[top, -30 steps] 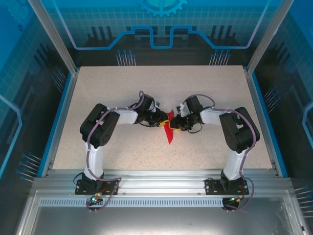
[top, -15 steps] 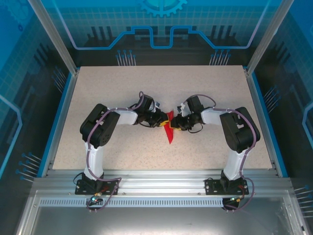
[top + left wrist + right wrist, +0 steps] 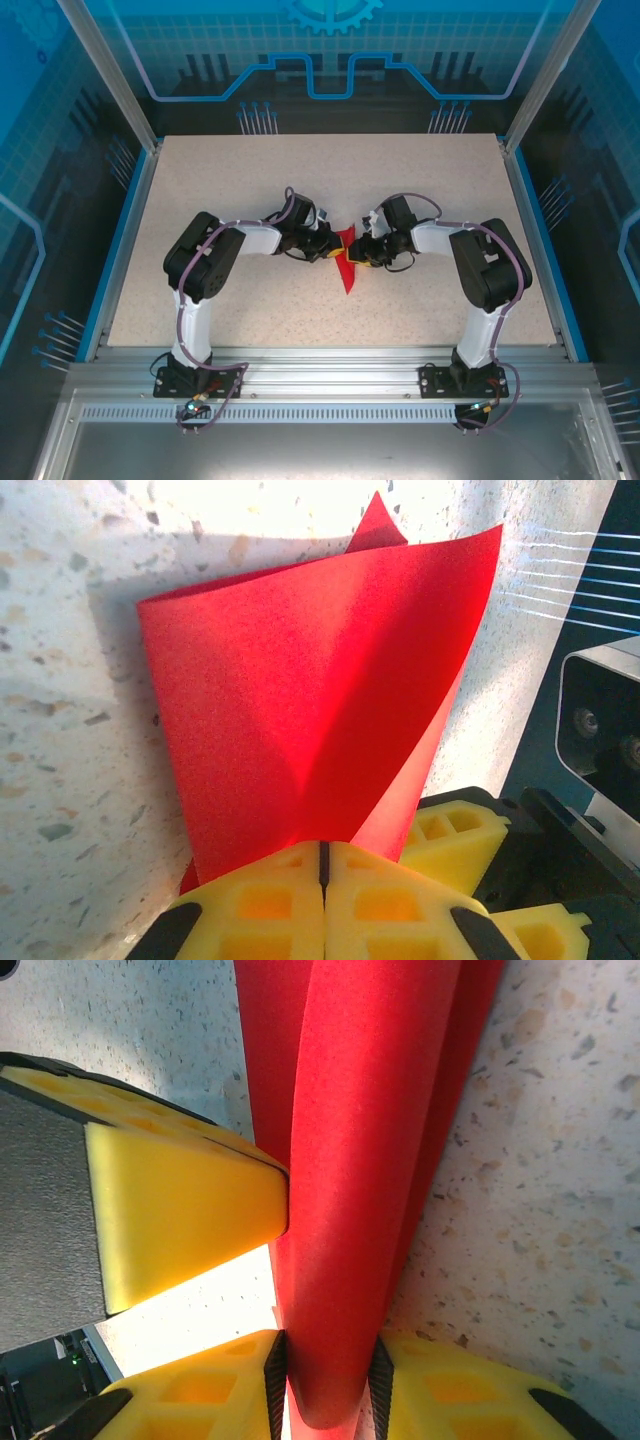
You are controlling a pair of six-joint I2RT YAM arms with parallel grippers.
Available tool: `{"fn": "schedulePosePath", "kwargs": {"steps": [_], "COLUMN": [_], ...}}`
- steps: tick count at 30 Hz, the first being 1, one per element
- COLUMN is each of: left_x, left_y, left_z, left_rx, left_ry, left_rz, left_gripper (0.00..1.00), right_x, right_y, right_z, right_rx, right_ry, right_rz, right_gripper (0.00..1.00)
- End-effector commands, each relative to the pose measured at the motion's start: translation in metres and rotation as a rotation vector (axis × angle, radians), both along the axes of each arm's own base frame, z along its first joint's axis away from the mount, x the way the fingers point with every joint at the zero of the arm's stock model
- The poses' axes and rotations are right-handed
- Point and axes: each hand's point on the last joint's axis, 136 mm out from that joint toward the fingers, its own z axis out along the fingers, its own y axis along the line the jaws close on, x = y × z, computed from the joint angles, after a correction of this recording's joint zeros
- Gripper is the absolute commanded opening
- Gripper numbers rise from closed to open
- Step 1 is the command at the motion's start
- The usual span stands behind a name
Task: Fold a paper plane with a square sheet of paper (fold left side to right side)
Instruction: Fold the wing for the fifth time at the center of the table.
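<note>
Red paper point(image 3: 300, 700), pinched in left jaws, clamped between right jaws

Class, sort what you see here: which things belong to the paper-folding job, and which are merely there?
Job: red paper sheet, left gripper, right gripper, both pinching it.
Merely there: table, blue enclosure walls, metal frame rail.

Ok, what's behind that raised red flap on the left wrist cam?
A red corner of a back layer pokes above the top edge of the red paper, over the speckled table. The left gripper is shut on its near edge. Everything else behind the flap is covered.
</note>
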Motion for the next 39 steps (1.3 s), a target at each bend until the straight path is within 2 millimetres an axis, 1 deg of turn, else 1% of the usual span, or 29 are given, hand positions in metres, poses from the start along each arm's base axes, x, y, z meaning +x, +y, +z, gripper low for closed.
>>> {"fn": "schedulePosePath", "kwargs": {"steps": [1, 11, 19, 21, 32, 39], "left_x": [-0.002, -0.002, -0.005, -0.005, -0.002, -0.002], "left_y": [0.007, 0.014, 0.012, 0.011, 0.003, 0.001], "left_z": [-0.002, 0.002, 0.018, 0.019, 0.016, 0.008], "left_rx": [0.013, 0.014, -0.041, -0.060, -0.120, -0.114], "left_ry": [0.005, -0.006, -0.046, -0.054, -0.048, -0.029], "left_rz": [-0.009, 0.001, -0.001, -0.003, -0.010, -0.011], "left_gripper": [0.00, 0.01, 0.17, 0.20, 0.25, 0.26], "right_x": [-0.004, -0.005, -0.004, -0.004, -0.005, -0.004], "right_y": [-0.005, -0.006, -0.005, -0.006, -0.006, -0.006], "right_z": [0.000, 0.002, 0.005, 0.005, 0.005, 0.004], "right_rx": [-0.003, -0.004, 0.009, 0.014, 0.023, 0.024], "right_ry": [0.013, 0.009, 0.006, 0.006, 0.010, 0.015], "right_rz": [0.001, 0.002, -0.002, -0.004, -0.005, -0.006], "right_gripper": [0.30, 0.29, 0.29, 0.29, 0.29, 0.29]}}
